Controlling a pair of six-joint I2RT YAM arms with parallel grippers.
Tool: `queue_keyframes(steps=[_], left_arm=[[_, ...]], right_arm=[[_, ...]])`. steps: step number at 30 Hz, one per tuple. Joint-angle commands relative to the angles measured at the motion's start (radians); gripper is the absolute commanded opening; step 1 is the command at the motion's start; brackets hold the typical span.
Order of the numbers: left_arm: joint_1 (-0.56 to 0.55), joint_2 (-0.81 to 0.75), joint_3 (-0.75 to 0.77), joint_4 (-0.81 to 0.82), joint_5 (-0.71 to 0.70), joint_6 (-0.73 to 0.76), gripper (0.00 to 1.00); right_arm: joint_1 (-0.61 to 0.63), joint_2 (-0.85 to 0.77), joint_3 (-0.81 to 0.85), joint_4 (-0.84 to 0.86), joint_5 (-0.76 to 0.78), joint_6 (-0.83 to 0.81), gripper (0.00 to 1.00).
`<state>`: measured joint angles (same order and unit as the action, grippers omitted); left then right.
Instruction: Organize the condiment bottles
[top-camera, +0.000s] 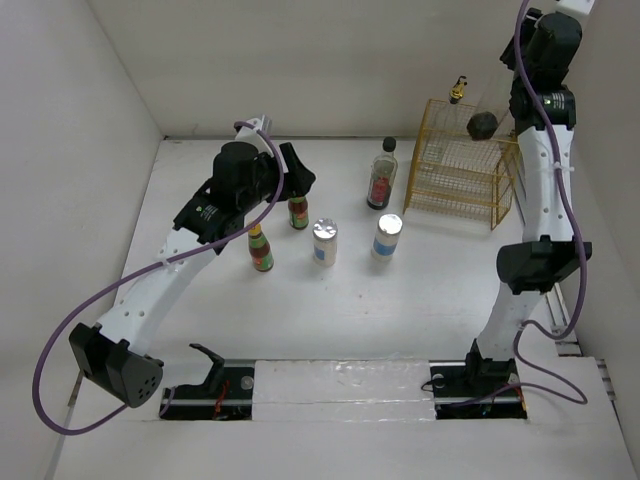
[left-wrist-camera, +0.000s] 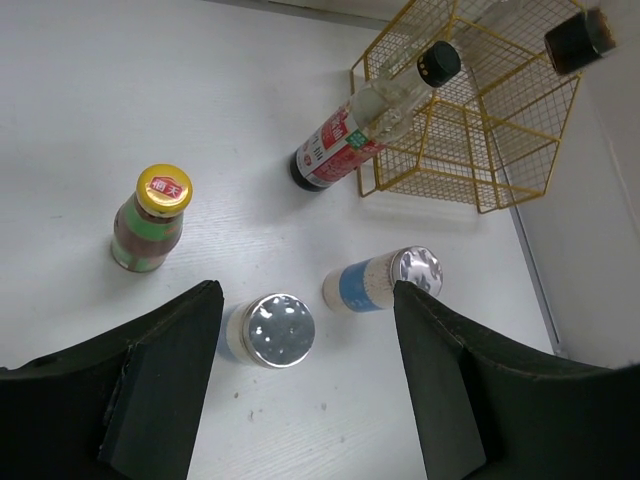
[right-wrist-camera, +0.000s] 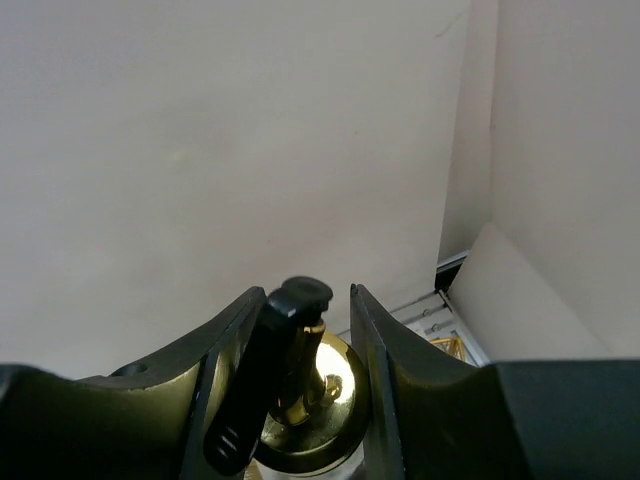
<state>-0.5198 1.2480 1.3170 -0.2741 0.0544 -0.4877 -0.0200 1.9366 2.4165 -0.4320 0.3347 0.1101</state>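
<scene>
Risk: right gripper (right-wrist-camera: 307, 295), clamped on a gold-topped bottle (right-wrist-camera: 322, 388), could snag it on the wire rack (top-camera: 460, 172) if misaligned; left gripper (left-wrist-camera: 305, 292), released and empty, could topple a shaker (left-wrist-camera: 278, 330).

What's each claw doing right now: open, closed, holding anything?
Left claw: open, holding nothing.
Right claw: closed on a gold-topped bottle.

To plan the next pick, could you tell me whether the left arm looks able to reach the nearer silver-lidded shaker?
Probably yes: the left gripper is open, that shaker shows between its fingers with nothing over it, and the sauce bottle and other shaker stand apart.
</scene>
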Motion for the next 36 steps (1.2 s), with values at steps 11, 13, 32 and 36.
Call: queue_keyframes(steps=[11,13,32,36], left_arm=[[0.001,0.031,0.073,-0.007,-0.016,0.035,0.65],[0.001,0.041,0.082,-0.016,-0.027,0.044,0.65],[0.001,0.088,0.123,-0.053,-0.087,0.103,0.65],[0.001,0.107,0.133,-0.053,-0.087,0.103,0.65]], right_arm=[[-0.02,0.004,0.055,0.194,0.093,0.114,0.0],[-0.02,0.013,0.055,0.194,0.102,0.149,0.0],[-0.029,0.097,0.055,0.283,0.26,0.313,0.0],[-0.029,0.116,0.067,0.305,0.283,0.313,0.0]])
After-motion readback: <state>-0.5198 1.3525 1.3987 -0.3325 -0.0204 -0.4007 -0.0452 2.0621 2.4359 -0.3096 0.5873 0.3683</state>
